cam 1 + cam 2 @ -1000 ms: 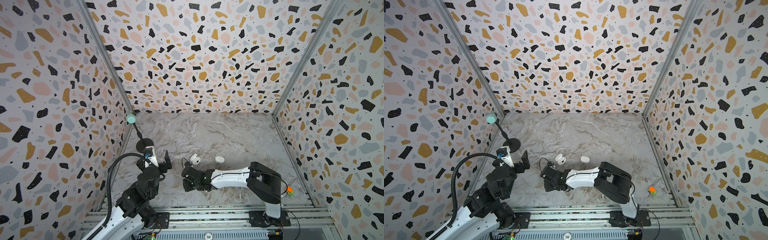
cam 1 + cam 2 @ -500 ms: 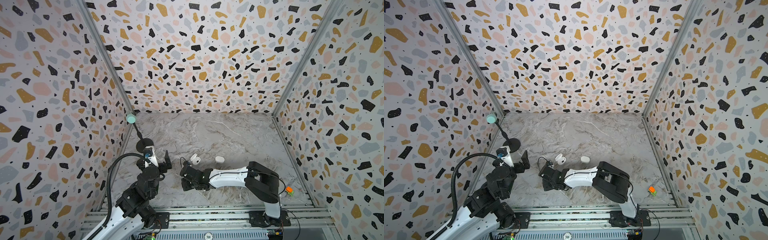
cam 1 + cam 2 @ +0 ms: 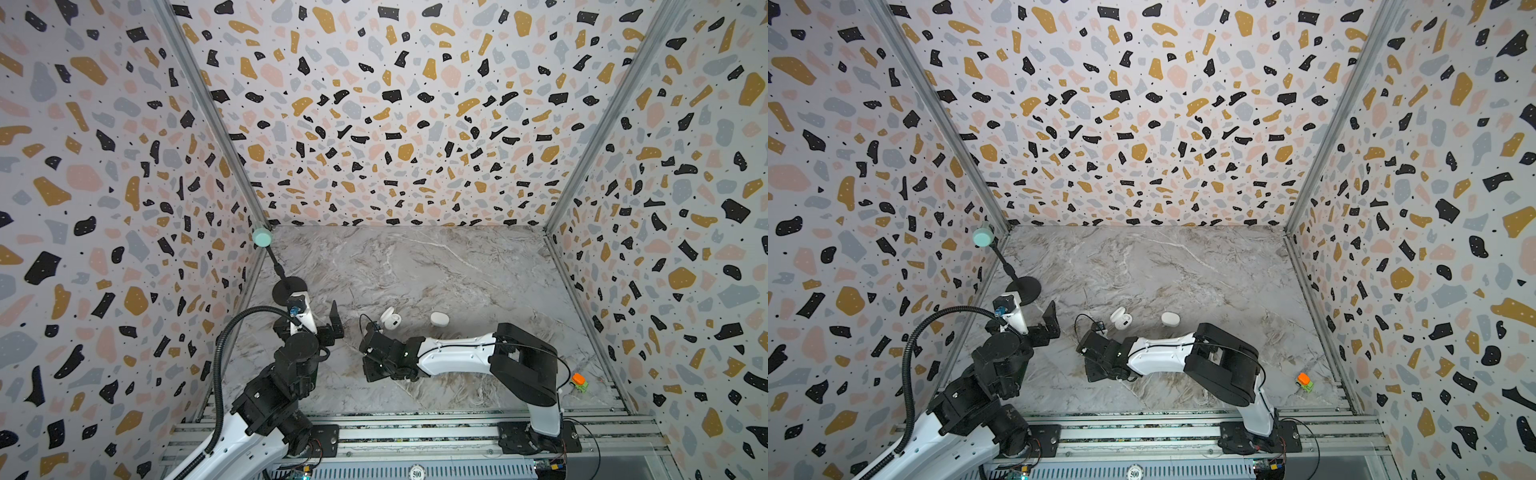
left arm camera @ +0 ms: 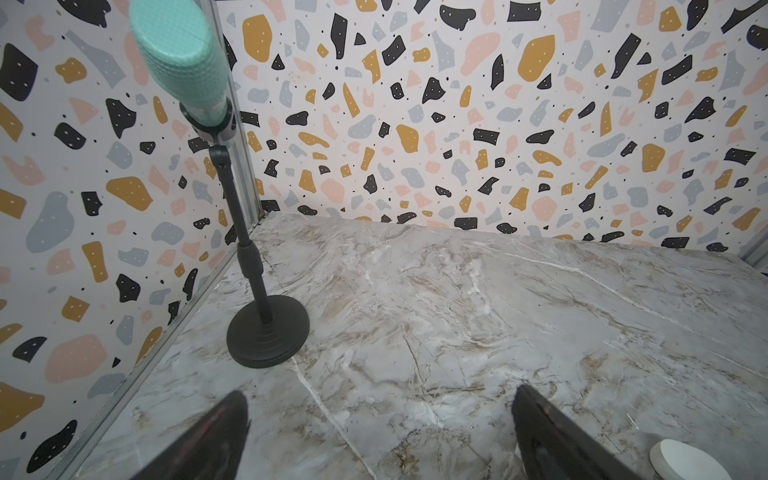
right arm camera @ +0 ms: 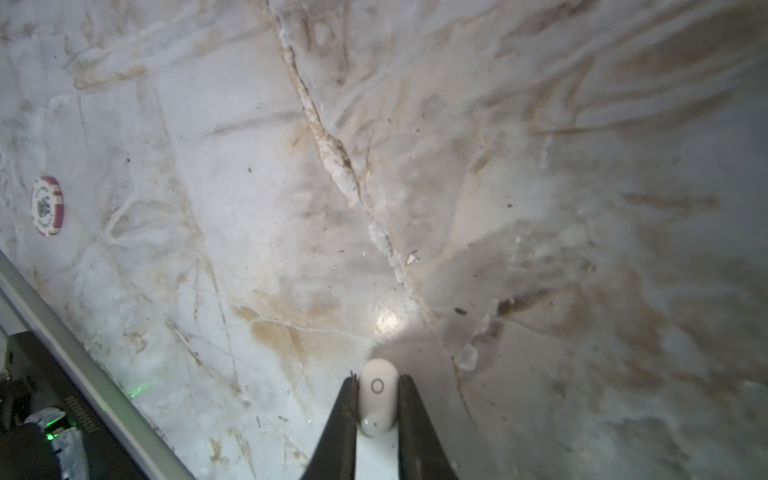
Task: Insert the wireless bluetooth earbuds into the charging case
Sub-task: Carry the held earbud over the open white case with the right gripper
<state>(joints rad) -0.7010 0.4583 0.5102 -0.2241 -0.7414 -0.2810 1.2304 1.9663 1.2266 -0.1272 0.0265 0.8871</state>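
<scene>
In the right wrist view my right gripper (image 5: 377, 380) is shut on one of the wireless bluetooth earbuds (image 5: 377, 395), a small white bean with a ring mark, low over the marble floor. In both top views that gripper (image 3: 374, 372) points down near the front middle and hides the bud. Just behind it lies the open charging case (image 3: 390, 318) (image 3: 1121, 318). A closed white case (image 3: 439, 319) (image 3: 1170, 319) lies to its right. My left gripper (image 3: 320, 322) (image 4: 380, 399) hangs open and empty to the left of the open case.
A black microphone stand (image 3: 286, 286) (image 4: 268, 336) with a teal head stands at the back left. A red and white chip (image 5: 48, 205) lies near the front rail. An orange and green block (image 3: 579, 381) sits at the right front. A white case's edge (image 4: 690, 459) shows beside my left fingers.
My right wrist has edged slightly to the left. The left arm has not moved.
</scene>
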